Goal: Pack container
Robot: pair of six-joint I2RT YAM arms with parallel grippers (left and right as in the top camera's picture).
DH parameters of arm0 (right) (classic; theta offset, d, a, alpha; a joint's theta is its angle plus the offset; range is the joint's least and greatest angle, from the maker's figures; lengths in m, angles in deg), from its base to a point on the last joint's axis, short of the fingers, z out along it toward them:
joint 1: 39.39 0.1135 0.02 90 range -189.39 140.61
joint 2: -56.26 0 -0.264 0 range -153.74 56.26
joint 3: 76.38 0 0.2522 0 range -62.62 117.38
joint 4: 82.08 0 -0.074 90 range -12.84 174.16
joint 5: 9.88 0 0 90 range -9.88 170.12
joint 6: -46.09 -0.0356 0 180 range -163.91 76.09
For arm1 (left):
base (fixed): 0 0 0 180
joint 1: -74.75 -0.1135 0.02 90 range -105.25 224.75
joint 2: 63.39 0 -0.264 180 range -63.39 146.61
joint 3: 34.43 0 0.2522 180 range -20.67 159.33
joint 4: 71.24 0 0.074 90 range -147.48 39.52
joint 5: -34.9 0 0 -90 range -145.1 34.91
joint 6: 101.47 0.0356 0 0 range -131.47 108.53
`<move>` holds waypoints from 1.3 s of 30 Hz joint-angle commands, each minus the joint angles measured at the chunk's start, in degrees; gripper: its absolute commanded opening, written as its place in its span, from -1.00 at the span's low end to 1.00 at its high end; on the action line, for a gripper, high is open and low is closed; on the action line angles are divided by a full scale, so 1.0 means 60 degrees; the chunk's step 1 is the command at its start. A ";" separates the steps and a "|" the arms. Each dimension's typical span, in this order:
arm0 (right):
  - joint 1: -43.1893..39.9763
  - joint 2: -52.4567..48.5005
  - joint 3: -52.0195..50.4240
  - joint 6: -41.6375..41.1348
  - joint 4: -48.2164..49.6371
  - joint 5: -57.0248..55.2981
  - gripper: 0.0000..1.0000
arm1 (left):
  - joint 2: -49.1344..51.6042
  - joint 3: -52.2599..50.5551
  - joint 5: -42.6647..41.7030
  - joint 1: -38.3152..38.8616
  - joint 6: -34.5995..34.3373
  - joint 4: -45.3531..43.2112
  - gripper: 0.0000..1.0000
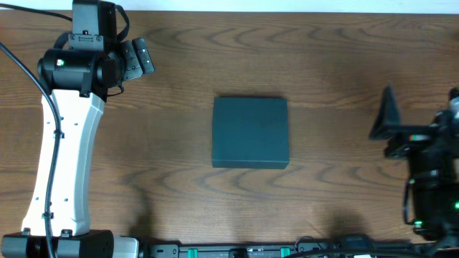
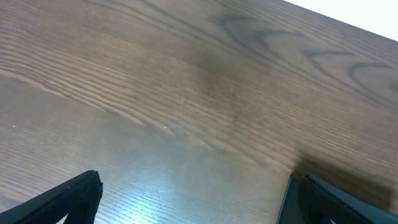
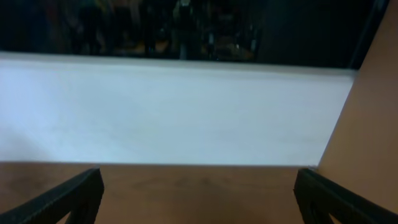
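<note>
Starting at the left pincer [image 1: 136,59], which sat near eleven o'clock on the table [image 1: 344,57], its two fingers stood wide apart with nothing between them, and its wrist view showed only bare wood grain under the spread tips and an edge of the box by the right finger. The right pincer [image 1: 391,115], out at about three o'clock, was likewise spread wide and empty; its own camera looked past the far table edge at a pale surface and a dark background, so the box was not in its sight at all. The box [image 1: 250,132] lay flat at the centre of the table, lid shut, well apart from both arms, with no other loose item visible anywhere on the wood. The chief risk, as I judged it, was that either arm would reach in without seeing the whole box from its wrist and come down on the closed lid instead of catching its edge, pushing the light cardboard sideways. Which side carried the hinge could not be told from above, so a lift at the wrong edge might drag the whole box. With nothing in view to pack, a wasted reach was also likely.
</note>
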 commanded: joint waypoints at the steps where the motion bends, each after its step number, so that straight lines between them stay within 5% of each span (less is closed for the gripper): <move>1: 0.0135 0.0863 -0.1406 -0.0288 0.0594 0.0069 0.99 | 0.0033 0.0007 0.0084 -0.0022 0.0080 0.0022 0.97; 17: -0.0222 0.3985 -0.6983 -0.0324 0.4153 0.1060 0.99 | 0.0033 0.0007 0.0084 -0.0022 0.0080 0.0022 0.97; 39: -0.0481 0.5858 -0.9424 -0.0783 0.4459 0.1056 0.99 | 0.0033 0.0007 0.0084 -0.0022 0.0080 0.0022 0.97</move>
